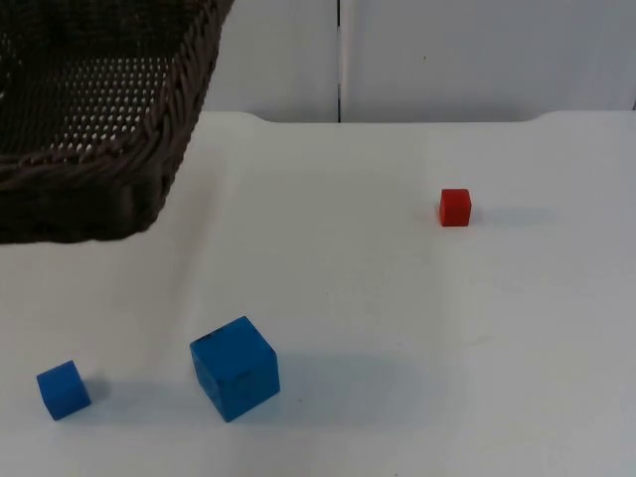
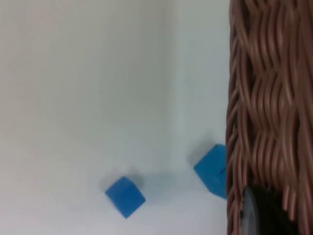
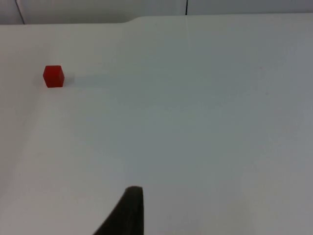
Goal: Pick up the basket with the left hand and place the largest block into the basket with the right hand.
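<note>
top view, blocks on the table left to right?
small blue block → large blue block → red block. The basket hangs above the left side, overlapping both blue blocks' span, so it is left out of the order.

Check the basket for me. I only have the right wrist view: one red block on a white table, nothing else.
Observer: It is up. In the top view the basket is raised off the table on the left arm's side, with the left gripper at its rim.
Operator: Where is the largest block?
Observer: The large blue block sits on the table in front of the basket, near the front edge, not yet picked up.
Operator: Any other blocks?
Observer: A small blue block sits on the table to the large one's left, apart from it.
</note>
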`<state>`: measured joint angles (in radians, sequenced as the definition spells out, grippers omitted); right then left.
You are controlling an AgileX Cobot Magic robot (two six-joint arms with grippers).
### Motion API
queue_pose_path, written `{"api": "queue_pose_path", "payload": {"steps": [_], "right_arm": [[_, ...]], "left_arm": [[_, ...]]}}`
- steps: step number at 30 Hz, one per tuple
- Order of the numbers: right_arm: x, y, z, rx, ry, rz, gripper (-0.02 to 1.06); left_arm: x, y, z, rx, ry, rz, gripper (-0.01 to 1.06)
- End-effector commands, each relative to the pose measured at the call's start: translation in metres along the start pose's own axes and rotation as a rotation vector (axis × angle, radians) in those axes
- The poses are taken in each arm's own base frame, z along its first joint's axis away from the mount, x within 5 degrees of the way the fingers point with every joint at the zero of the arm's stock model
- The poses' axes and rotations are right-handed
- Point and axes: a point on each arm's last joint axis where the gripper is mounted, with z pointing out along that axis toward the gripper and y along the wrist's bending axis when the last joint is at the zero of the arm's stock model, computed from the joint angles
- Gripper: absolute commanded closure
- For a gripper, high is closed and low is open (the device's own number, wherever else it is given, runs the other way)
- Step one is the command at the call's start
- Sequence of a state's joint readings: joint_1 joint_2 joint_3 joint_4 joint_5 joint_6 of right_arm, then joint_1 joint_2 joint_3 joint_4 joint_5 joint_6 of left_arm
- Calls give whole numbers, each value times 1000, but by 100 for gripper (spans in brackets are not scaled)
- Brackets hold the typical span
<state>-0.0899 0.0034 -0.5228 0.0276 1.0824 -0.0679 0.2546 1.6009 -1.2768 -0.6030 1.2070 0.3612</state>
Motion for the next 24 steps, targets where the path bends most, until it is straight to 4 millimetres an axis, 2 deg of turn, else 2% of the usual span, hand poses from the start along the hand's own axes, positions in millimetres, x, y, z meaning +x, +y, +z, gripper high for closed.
{"api": "queue_pose_path", "payload": {"steps": [1,7,13,18,21,24], "right_arm": [[1,0,1,3,-3,6,-1],[-1,5,-1,-52,-20,3,-1],[-13,14,-8,-146,-84,-30,0],[-32,21,1,-244,-65,-85,0],[-51,26,17,-316,-39,-126,0],[-61,28,27,-358,-4,-125,0]], "left_arm": [[2,-3,-2,19,-23,-1,105],[2,-2,-2,18,-26,6,105],[1,-2,-2,13,-38,7,105],[1,-2,-2,12,-40,7,105],[1,-2,-2,8,-39,9,105],[1,-2,-2,8,-39,9,105]]}}
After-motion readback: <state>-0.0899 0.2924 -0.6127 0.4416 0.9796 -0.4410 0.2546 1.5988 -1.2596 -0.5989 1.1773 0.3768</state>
